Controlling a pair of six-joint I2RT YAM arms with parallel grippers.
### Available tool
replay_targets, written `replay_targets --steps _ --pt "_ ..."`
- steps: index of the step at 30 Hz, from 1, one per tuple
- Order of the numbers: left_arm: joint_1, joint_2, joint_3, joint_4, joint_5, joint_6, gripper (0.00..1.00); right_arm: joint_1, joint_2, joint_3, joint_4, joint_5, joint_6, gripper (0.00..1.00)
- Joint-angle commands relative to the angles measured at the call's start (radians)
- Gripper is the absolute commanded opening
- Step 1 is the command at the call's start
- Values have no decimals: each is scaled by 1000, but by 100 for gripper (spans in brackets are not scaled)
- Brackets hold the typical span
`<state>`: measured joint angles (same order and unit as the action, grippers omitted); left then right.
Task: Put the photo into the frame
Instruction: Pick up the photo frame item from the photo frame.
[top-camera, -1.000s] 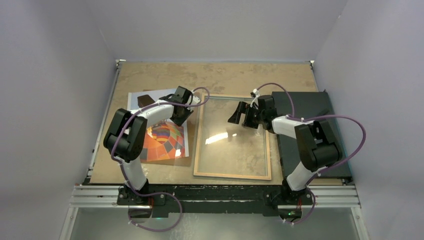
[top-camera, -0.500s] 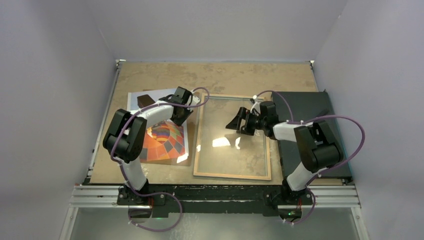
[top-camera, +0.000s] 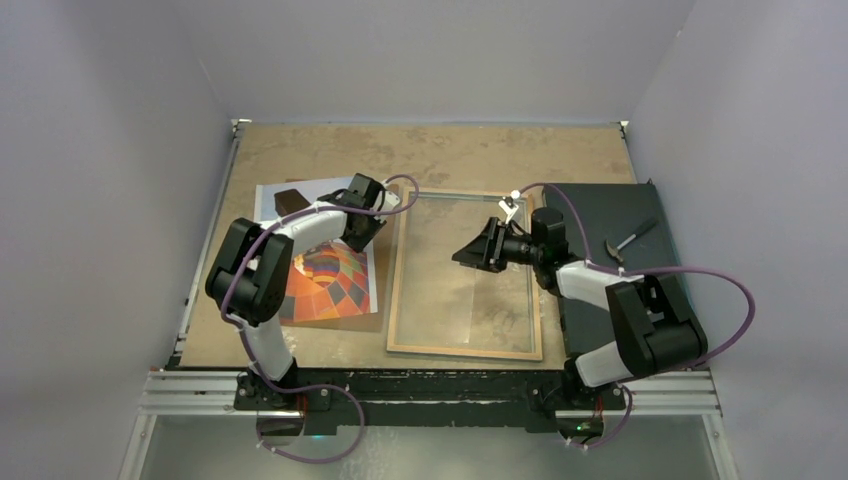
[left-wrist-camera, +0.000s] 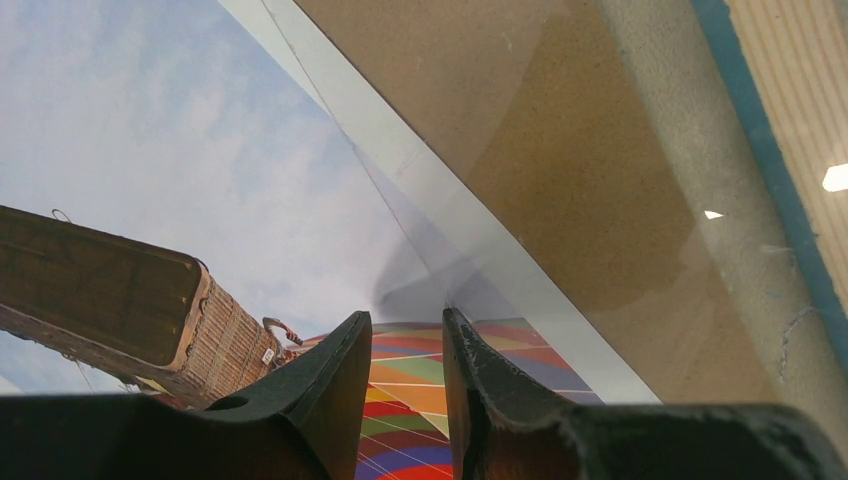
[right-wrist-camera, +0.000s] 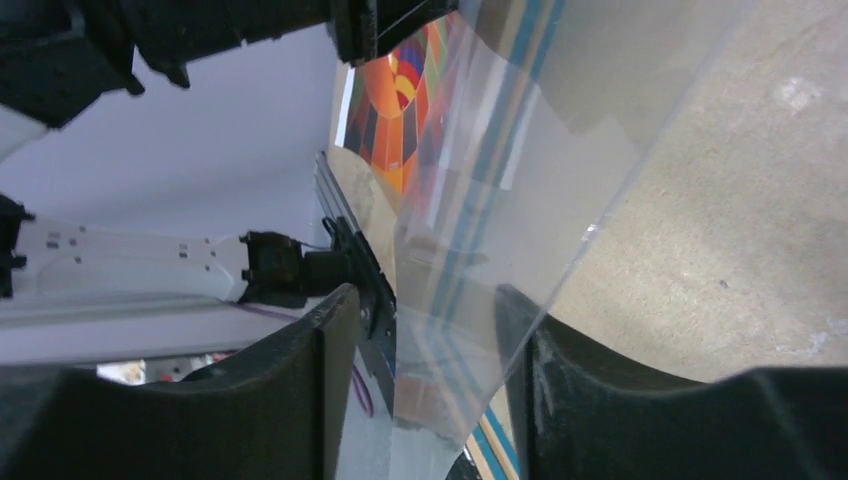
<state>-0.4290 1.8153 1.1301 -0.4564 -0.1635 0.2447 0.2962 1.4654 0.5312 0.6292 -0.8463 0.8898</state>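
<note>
Straddling glass pane (right-wrist-camera: 500, 200), right hand (right-wrist-camera: 425, 292) spread, left hand (left-wrist-camera: 405, 315) slightly parted over photo (left-wrist-camera: 150, 150)

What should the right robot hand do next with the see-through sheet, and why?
Probably shut the right gripper on the clear pane. The pane stands between the fingers, which look apart from it, so it likely isn't gripped yet. The photo lies beside the frame, not in it.
</note>
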Motion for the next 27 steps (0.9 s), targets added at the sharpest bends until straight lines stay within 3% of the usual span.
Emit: replay_targets --steps 1,4,13,14,16,19,27 --pt "-5 45 -36 -19 62 -28 31 0 -23 23 -116 104 -48 48" --pt "-5 30 -18 -42 89 -36 32 -1 -19 44 -167 169 -65 36" --pt "-5 21 -5 -50 132 -44 32 10 20 59 -86 138 -10 32" --pt "-5 24 -6 -46 134 -45 32 13 25 60 -77 134 -2 26" --pt "-3 30 2 -50 132 -50 32 13 19 67 -84 139 8 0" --pt "-3 18 34 -76 126 -50 34 11 -18 104 -181 157 1 0" --pt "40 -58 181 -175 128 -40 54 -107 -192 292 -571 241 -105 0"
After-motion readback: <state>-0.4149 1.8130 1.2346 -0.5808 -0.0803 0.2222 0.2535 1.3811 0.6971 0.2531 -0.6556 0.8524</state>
